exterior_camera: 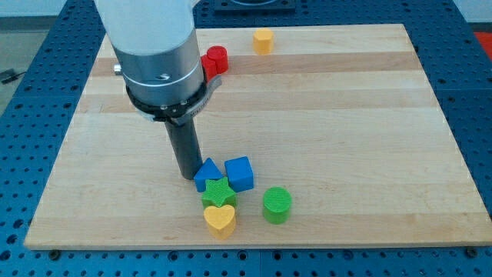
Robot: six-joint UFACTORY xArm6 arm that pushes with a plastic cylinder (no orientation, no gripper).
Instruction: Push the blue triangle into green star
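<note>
The blue triangle (206, 174) lies near the view's bottom centre, touching the green star (218, 193) just below and to its right. My tip (187, 176) rests on the board right against the blue triangle's left side. A blue cube (239, 173) sits to the right of the triangle, touching the star's upper right.
A yellow heart (220, 220) lies just below the green star. A green cylinder (277, 205) stands to the star's right. A red cylinder (216, 60) and a yellow block (264, 41) sit near the board's top edge. The wooden board (346, 115) lies on a blue perforated table.
</note>
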